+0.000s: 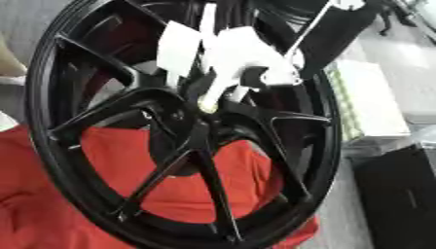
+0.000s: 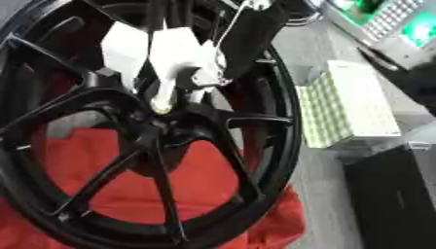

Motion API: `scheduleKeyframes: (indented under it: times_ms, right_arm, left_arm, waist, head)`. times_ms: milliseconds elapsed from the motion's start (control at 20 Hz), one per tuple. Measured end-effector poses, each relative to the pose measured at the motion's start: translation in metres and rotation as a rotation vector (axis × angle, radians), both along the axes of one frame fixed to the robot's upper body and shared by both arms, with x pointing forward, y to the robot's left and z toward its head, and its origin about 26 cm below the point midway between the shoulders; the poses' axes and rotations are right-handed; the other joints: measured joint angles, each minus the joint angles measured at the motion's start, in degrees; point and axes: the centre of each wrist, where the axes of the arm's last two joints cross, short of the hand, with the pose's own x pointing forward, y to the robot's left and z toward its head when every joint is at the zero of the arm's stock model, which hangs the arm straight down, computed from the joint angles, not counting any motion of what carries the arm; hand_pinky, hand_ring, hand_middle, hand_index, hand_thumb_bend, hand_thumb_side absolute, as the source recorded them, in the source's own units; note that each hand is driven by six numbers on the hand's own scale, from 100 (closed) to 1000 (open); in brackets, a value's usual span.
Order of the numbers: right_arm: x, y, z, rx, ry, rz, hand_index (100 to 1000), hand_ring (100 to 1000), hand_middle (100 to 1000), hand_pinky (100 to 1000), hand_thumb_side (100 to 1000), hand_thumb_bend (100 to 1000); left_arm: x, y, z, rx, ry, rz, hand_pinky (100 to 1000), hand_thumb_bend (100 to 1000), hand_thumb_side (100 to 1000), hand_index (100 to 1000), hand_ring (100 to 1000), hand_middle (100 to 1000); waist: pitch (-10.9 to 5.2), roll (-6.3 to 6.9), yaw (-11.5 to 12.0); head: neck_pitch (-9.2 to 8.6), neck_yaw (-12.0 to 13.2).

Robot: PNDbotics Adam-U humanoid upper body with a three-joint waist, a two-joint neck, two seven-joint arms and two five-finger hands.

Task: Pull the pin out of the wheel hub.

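Observation:
A large black alloy wheel [image 1: 44, 146] stands tilted on a red cloth [image 1: 119, 151] and fills most of both views. Its spokes meet at the hub [image 1: 201, 125]. My right hand [image 1: 247, 58], white-shelled on a black forearm [image 1: 340, 29], comes in from the upper right and reaches down onto the hub. Its fingers [image 1: 220, 87] and thumb close together on a small pale pin [image 1: 207, 104] that sticks up at the hub's centre. The pin's lower end is hidden in the hub. My left hand shows in neither view.
A white box with a green pattern [image 2: 349, 102] lies right of the wheel. A black case [image 2: 396, 194] sits at the lower right. Grey floor shows between them. Lit green equipment [image 2: 391, 19] is at the upper right.

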Motion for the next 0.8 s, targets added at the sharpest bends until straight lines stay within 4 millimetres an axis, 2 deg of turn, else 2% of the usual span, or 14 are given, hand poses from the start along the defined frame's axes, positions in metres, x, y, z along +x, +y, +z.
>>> scheduleKeyframes:
  times_ms: [350,500,700,800]
  right_arm:
    - [-0.005,-0.022,0.017,0.069,-0.035,-0.1,487,642,359,975,100,352]
    - [-0.005,-0.042,0.019,0.116,-0.044,-0.194,487,640,357,988,100,342]
    - [-0.005,-0.074,0.016,0.184,-0.061,-0.352,480,624,342,916,100,321]
    - [-0.007,-0.088,0.015,0.218,-0.078,-0.421,479,623,339,913,100,318]
  left_arm:
    - [0.0,0.001,-0.002,-0.004,0.008,0.002,861,100,621,833,732,707]
    - [-0.001,0.001,-0.002,-0.006,0.011,0.005,861,100,620,832,732,707]
    - [-0.001,0.001,-0.003,-0.009,0.011,0.008,861,100,620,833,732,708]
    - [-0.001,0.001,-0.003,-0.011,0.011,0.01,861,100,619,833,732,709]
  waist:
    - [-0.56,0.0,-1.02]
    - [-0.57,0.04,-1.62]
    - [-0.57,0.57,-2.43]
    - [-0.57,0.94,-2.87]
  head:
    - [0.01,0.49]
    - [0.01,0.99]
    - [-0.01,1.69]
    - [-0.02,2.18]
